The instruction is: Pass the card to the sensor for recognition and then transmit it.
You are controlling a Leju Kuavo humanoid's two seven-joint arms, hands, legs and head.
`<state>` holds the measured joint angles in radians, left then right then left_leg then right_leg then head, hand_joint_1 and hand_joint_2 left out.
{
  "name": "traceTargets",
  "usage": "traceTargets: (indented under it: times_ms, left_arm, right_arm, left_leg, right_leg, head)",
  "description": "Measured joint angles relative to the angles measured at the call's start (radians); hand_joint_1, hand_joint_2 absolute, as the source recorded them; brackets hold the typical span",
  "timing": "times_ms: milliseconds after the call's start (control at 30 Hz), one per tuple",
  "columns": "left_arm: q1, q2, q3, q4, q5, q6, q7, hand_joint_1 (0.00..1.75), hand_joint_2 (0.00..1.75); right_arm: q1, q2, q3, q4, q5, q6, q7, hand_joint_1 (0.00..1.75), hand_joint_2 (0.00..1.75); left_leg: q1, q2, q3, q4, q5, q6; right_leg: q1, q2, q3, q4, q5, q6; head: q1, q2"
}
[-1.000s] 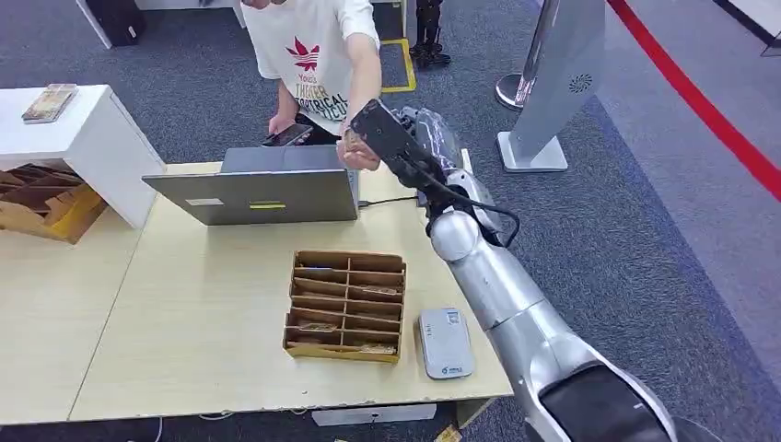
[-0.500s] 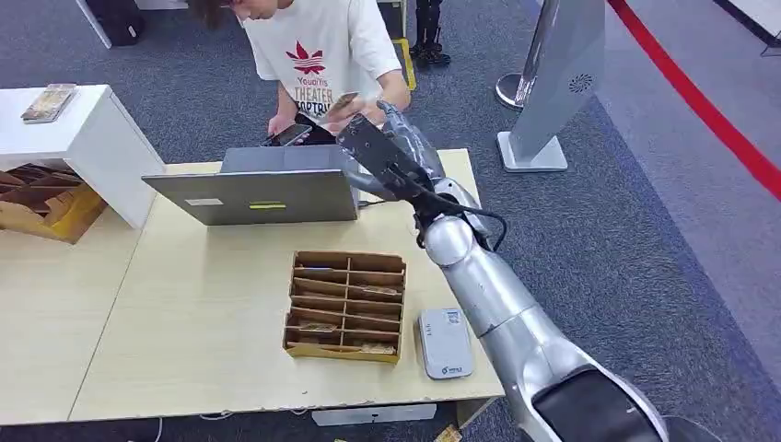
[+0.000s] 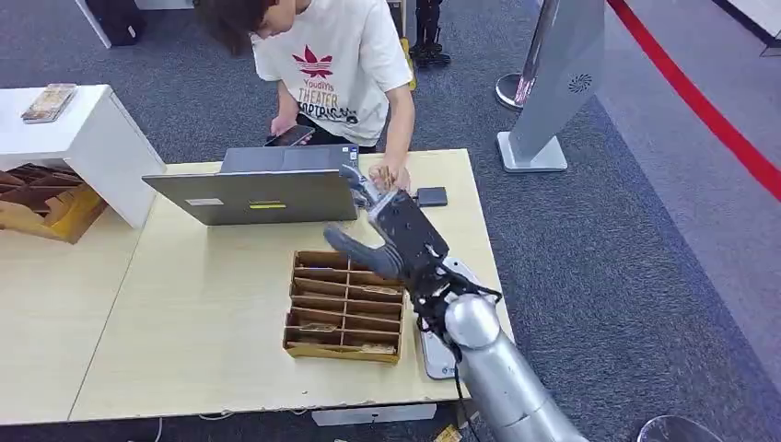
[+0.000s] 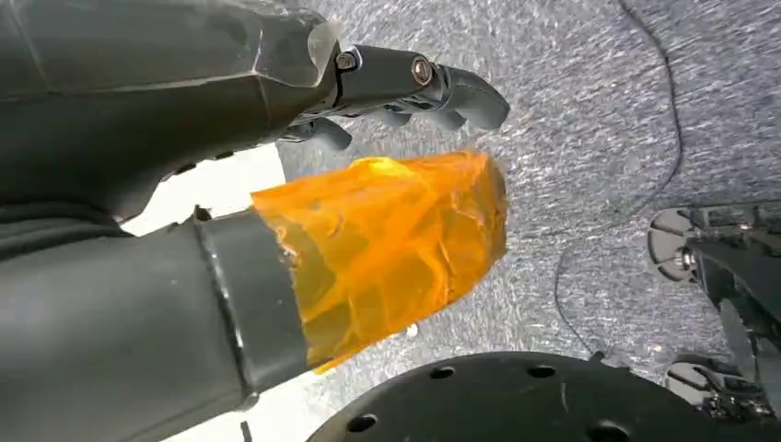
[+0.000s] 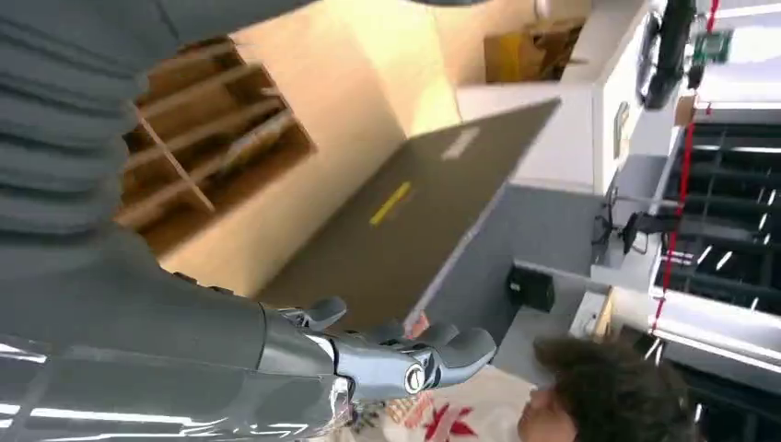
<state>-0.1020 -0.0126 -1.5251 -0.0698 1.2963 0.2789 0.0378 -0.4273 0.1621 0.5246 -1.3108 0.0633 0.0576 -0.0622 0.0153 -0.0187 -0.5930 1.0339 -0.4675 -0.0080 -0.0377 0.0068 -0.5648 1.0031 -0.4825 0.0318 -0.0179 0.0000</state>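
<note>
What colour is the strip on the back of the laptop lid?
Yellow, a short strip on the grey laptop lid. It shows best in the right wrist view.

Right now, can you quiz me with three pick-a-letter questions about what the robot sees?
1. Where is the brown cardboard divider box? A on a chair; B on the pale wooden table; C on a shelf.
2. What colour is the long barrier belt? A red; B green; C blue.
3. What is the right robot hand doing? A holding a card; B gripping a cup; C holding nothing, fingers spread.

Answers: B, the box sits on the tabletop; A, the barrier belt is red; C, the head and right wrist views show the hand empty.
</note>
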Motion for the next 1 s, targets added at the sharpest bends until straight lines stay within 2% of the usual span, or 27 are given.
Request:
traceTargets:
  times_ms: [333, 733, 767, 800, 833, 867, 900, 967, 1000]
  left_arm:
    - [0.011, 0.000, 0.006, 0.000, 0.030, -0.001, 0.002, 0.00, 0.00]
    - [0.010, 0.000, 0.006, 0.000, -0.003, -0.004, 0.002, 0.00, 0.00]
    - [0.010, 0.000, 0.006, 0.000, -0.006, -0.005, 0.002, 0.00, 0.00]
    - [0.010, 0.000, 0.006, 0.000, -0.010, -0.007, 0.002, 0.00, 0.00]
    - [0.009, 0.000, 0.006, 0.000, -0.013, -0.009, 0.002, 0.00, 0.00]
    - [0.009, 0.000, 0.006, 0.000, -0.017, -0.010, 0.002, 0.00, 0.00]
    - [0.008, 0.000, 0.005, 0.000, -0.021, -0.011, 0.002, 0.00, 0.00]
    - [0.006, 0.000, 0.002, 0.000, -0.031, -0.013, 0.002, 0.00, 0.00]
    - [0.006, 0.000, 0.000, 0.000, -0.034, -0.013, 0.002, 0.00, 0.00]
  right_arm:
    - [0.173, -0.116, 0.066, -0.146, 0.142, -0.057, 0.019, 0.00, 1.75]
    - [0.211, -0.147, 0.105, -0.237, 0.403, -0.147, 0.031, 0.00, 1.75]
    - [0.213, -0.148, 0.109, -0.244, 0.429, -0.157, 0.031, 0.10, 1.75]
    - [0.214, -0.149, 0.113, -0.250, 0.452, -0.164, 0.031, 0.10, 1.75]
    - [0.215, -0.151, 0.117, -0.256, 0.478, -0.172, 0.034, 1.34, 1.75]
    - [0.216, -0.151, 0.122, -0.261, 0.514, -0.183, 0.038, 1.45, 1.75]
    - [0.216, -0.151, 0.126, -0.264, 0.544, -0.190, 0.042, 1.45, 1.75]
    - [0.216, -0.153, 0.138, -0.269, 0.607, -0.204, 0.048, 1.75, 1.75]
    - [0.216, -0.154, 0.144, -0.270, 0.632, -0.210, 0.048, 1.75, 1.75]
  left_leg:
    - [0.000, 0.000, 0.000, 0.000, 0.000, 0.000]
    - [0.000, 0.000, 0.000, 0.000, 0.000, 0.000]
    - [0.000, 0.000, 0.000, 0.000, 0.000, 0.000]
    - [0.000, 0.000, 0.000, 0.000, 0.000, 0.000]
    - [0.000, 0.000, 0.000, 0.000, 0.000, 0.000]
    - [0.000, 0.000, 0.000, 0.000, 0.000, 0.000]
    - [0.000, 0.000, 0.000, 0.000, 0.000, 0.000]
    - [0.000, 0.000, 0.000, 0.000, 0.000, 0.000]
    - [0.000, 0.000, 0.000, 0.000, 0.000, 0.000]
  right_leg:
    - [0.000, 0.000, 0.000, 0.000, 0.000, 0.000]
    - [0.000, 0.000, 0.000, 0.000, 0.000, 0.000]
    - [0.000, 0.000, 0.000, 0.000, 0.000, 0.000]
    - [0.000, 0.000, 0.000, 0.000, 0.000, 0.000]
    - [0.000, 0.000, 0.000, 0.000, 0.000, 0.000]
    - [0.000, 0.000, 0.000, 0.000, 0.000, 0.000]
    - [0.000, 0.000, 0.000, 0.000, 0.000, 0.000]
    - [0.000, 0.000, 0.000, 0.000, 0.000, 0.000]
    - [0.000, 0.000, 0.000, 0.000, 0.000, 0.000]
  head:
    - [0.000, 0.000]
    - [0.000, 0.000]
    - [0.000, 0.000]
    - [0.000, 0.000]
    - [0.000, 0.000]
    - [0.000, 0.000]
    - [0.000, 0.000]
    - [0.000, 0.000]
    - [0.000, 0.000]
